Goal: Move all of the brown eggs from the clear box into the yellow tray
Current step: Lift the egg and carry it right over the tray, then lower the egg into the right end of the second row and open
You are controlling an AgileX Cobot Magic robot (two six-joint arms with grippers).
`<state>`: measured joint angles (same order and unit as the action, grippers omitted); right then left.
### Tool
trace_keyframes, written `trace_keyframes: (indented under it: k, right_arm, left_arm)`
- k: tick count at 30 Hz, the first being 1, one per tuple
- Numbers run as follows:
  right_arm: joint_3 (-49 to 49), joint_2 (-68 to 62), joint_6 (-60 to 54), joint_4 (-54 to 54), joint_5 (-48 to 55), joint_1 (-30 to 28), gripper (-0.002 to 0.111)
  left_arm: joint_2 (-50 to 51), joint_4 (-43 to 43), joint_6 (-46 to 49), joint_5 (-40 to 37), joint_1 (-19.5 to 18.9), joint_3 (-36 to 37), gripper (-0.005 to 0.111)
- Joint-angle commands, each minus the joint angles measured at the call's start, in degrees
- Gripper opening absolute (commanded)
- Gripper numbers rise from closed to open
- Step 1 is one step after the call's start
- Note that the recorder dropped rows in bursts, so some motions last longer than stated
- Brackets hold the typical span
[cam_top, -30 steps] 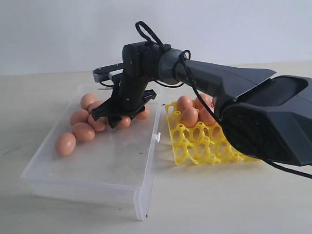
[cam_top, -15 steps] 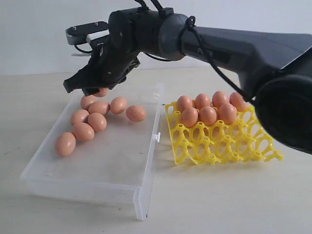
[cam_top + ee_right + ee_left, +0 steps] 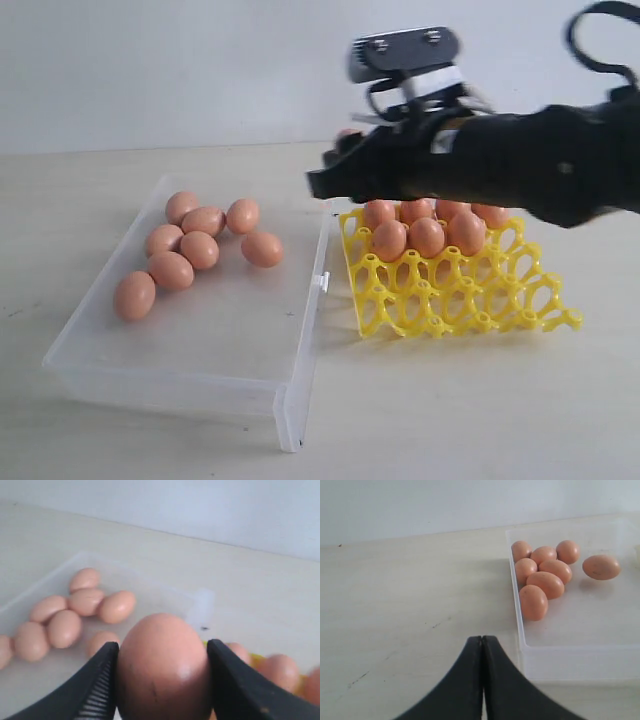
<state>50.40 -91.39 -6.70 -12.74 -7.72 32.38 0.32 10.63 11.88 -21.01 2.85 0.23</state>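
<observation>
My right gripper point(image 3: 335, 176) hovers above the left side of the yellow tray, beside the clear box point(image 3: 298, 335). It is shut on one brown egg point(image 3: 162, 665), gripped by its sides between both fingers. Several brown eggs point(image 3: 199, 249) lie loose in the box's far left part, also seen as eggs point(image 3: 547, 584) in the left wrist view. Several more eggs point(image 3: 427, 236) fill the tray's back cups. My left gripper point(image 3: 482, 639) is shut and empty over bare table beside the box point(image 3: 570, 655); the exterior view does not show it.
The box's white clasp point(image 3: 323, 283) sticks out toward the tray. The tray's front cups point(image 3: 480, 310) hold nothing. The tabletop point(image 3: 450, 410) runs pale and flat in front of the box and tray, with a white wall behind.
The right gripper lifted an egg out of the box's far end, then swung right with it to above the left side of the tray. One egg in the box rolled slightly.
</observation>
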Motion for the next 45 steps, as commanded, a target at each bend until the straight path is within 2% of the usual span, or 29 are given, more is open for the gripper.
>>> trace_keyframes:
  k: [1, 3, 6, 9, 23, 45]
  right_arm:
    - [-7.03, 4.6, -0.74, -0.03, 0.75, -11.26, 0.0]
    - [-7.08, 2.9, -0.74, -0.38, 4.29, -16.56, 0.0]
    - [-7.08, 0.37, -0.74, -0.72, 3.74, -22.52, 0.0]
    - [-6.83, -2.24, -0.74, -0.72, 3.03, -25.28, 0.0]
    - [3.4, -14.64, -0.74, 1.23, 3.0, -25.53, 0.0]
    - [3.4, -16.9, 0.88, 1.24, -1.23, -25.38, 0.0]
  left_arm:
    - [-0.32, 0.06, -0.09, 0.56, -0.06, -0.23, 0.0]
    - [-0.32, 0.06, -0.09, 0.56, -0.06, -0.23, 0.0]
    - [-0.32, 0.06, -0.09, 0.56, -0.06, -0.23, 0.0]
    - [-0.32, 0.06, -0.09, 0.56, -0.06, -0.23, 0.0]
    - [-0.32, 0.06, -0.09, 0.56, -0.06, -0.23, 0.0]
    - [-0.32, 0.06, -0.09, 0.56, -0.06, -0.23, 0.0]
